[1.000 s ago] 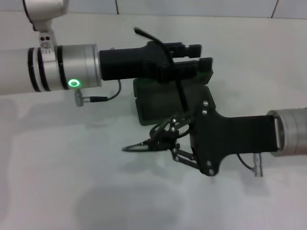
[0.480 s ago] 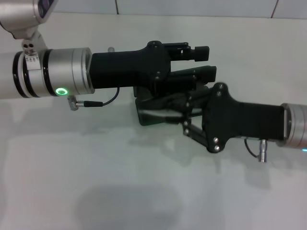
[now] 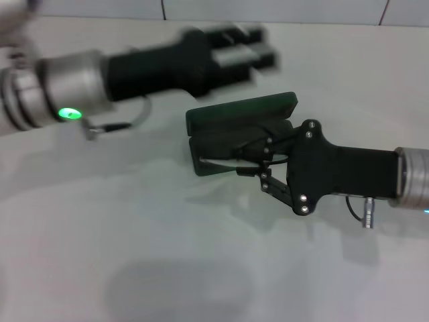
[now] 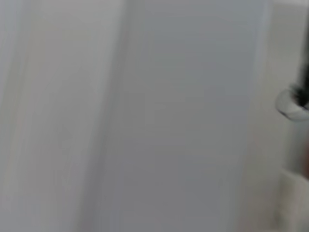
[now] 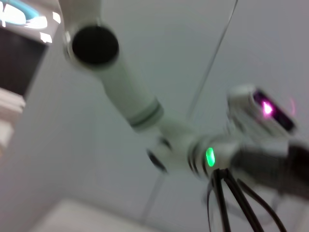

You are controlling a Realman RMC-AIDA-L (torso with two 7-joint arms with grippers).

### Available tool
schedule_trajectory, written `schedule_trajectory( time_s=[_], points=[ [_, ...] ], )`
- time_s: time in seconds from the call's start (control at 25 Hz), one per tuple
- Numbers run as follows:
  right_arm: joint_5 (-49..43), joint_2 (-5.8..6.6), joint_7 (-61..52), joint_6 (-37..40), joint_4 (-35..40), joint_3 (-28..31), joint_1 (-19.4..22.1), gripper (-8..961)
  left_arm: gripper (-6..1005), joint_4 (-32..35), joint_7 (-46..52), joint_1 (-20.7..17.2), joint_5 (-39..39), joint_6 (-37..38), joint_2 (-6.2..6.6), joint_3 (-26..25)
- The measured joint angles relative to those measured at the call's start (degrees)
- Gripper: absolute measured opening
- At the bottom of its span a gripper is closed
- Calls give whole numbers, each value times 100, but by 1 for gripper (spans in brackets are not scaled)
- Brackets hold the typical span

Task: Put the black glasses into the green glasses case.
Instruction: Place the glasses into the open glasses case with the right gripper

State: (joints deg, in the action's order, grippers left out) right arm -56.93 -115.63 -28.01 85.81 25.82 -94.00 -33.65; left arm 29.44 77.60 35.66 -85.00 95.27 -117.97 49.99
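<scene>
Green glasses case (image 3: pixel 231 111): lid up.
Right end effector (image 3: pixel 249 159): pinching black glasses (image 3: pixel 224 161); release low, gently.
Left end effector (image 3: pixel 244 54): empty.

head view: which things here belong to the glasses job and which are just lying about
Job:
- green glasses case, lid open
- black glasses, held above the case
- right tool, holding the glasses above the case
- left tool, up behind the case

Lying about:
- nothing else on the white table
</scene>
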Motion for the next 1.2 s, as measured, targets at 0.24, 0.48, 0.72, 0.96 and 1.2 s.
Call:
schedule_trajectory(
  time_s=[0.24,0.48,0.72,0.96,1.2],
  points=[
    [-64,-47,226,-2224,891,-399,266,114,570,-16,-63,-378,19,-515,-12,-965],
    [-62,-48,-71,-4997,2283,-1777,522,115,570,-21,-68,-492,24,-653,-37,-982],
    [-63,-57,-328,-6184,2492,-2450,483,115,570,-21,-70,-502,28,-684,-71,-985],
    [-64,-49,-594,-6362,2503,-2565,533,115,569,-18,-70,-469,28,-720,-75,-975],
    [-19,-59,-653,-6360,2484,-2578,541,143,569,-17,-49,-427,16,-721,-77,-972]
  ],
)
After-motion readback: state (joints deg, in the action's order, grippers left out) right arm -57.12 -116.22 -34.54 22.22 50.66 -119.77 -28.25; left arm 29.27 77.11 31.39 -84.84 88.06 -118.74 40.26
